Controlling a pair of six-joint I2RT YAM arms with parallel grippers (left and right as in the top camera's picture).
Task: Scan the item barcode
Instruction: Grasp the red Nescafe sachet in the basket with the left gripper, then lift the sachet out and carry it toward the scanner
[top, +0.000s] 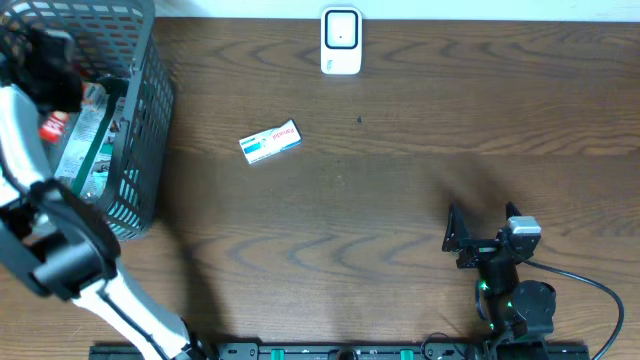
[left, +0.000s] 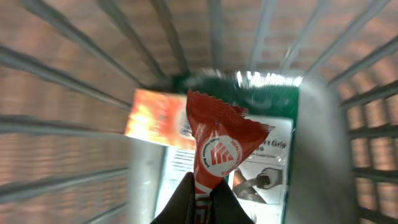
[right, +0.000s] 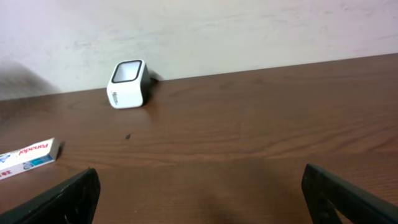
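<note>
R end effector (top: 483, 222) at 5 o'clock above the bench (top: 400, 180), fingers wide apart, holding nothing. White box (top: 270, 142) lies flat left of ctr. L end effector (left: 202, 202) at 10 o'clock, inside the basket (top: 140, 120) and clamped on a red packet (left: 217, 143). Scanner (top: 341, 41) upright at 12 o'clock, far edge.

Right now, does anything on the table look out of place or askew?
Only the small white box lies askew, alone on the table between the basket and the scanner. Nothing looks spilled or damaged.
</note>
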